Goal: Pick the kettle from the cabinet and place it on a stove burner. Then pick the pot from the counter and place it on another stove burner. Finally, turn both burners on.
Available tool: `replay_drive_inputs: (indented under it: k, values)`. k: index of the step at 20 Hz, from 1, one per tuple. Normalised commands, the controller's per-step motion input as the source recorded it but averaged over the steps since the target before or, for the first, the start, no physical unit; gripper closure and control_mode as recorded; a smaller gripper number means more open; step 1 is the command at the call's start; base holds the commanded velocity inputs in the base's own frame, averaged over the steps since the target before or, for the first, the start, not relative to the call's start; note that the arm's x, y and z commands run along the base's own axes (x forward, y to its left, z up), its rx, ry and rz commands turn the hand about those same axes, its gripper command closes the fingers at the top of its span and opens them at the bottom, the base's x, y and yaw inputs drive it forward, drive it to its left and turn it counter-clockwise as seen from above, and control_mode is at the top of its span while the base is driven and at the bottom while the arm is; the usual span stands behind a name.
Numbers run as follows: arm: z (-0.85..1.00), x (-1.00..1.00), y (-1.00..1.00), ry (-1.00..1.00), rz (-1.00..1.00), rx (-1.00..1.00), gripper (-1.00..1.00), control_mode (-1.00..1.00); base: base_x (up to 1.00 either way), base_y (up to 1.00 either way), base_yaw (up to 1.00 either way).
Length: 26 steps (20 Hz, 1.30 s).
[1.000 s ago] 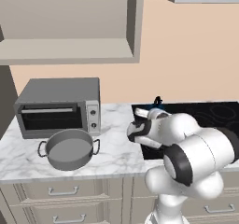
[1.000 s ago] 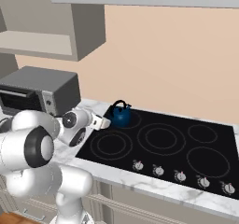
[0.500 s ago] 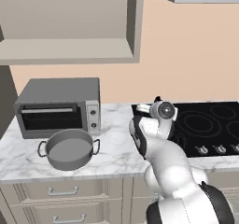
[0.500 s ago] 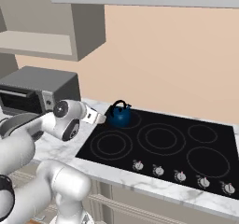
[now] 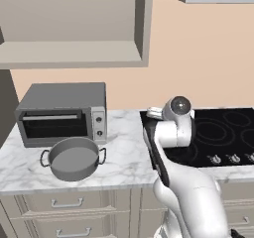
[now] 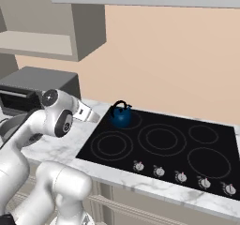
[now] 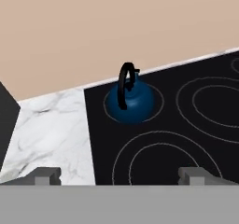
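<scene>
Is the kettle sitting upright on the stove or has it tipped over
Upright: the kettle stands on a rear burner ring, handle arching up on top.

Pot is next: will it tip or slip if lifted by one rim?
The pot looks rigid metal, wide and shallow, so a one-sided lift would probably tilt it. Its smooth wall may slip; a loop handle seems the surer hold.

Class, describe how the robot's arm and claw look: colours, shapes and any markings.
The arm is glossy white, built of rounded tube-like segments with dark grey joint rings and a round grey cap at one joint. The claw ends in two small, blocky dark grey fingertips. No cables are visible, but the round cap has small light markings.
</scene>
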Motion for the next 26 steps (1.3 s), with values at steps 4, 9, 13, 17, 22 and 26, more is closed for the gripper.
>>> replay_drive_inputs:
  k: [4,9,13,17,22,26]
  values:
    - [0.0,-0.19,0.0,0.0,0.01,0.03,-1.0,-1.0,0.0,0.0,0.0]
    - [0.0,-0.25,-0.01,0.0,0.03,0.06,-1.0,-1.0,0.0,0.0,0.0]
    - [0.0,-0.2,0.0,0.0,0.04,0.06,-1.0,-1.0,0.0,0.0,0.0]
    - [0.0,-0.11,0.0,0.0,0.03,0.06,-1.0,-1.0,0.0,0.0,0.0]
    - [0.0,-0.11,0.01,0.0,0.06,0.08,-1.0,-1.0,0.0,0.0,0.0]
    - [0.11,-0.02,0.2,0.03,0.03,0.09,-1.0,-1.0,0.0,0.0,0.0]
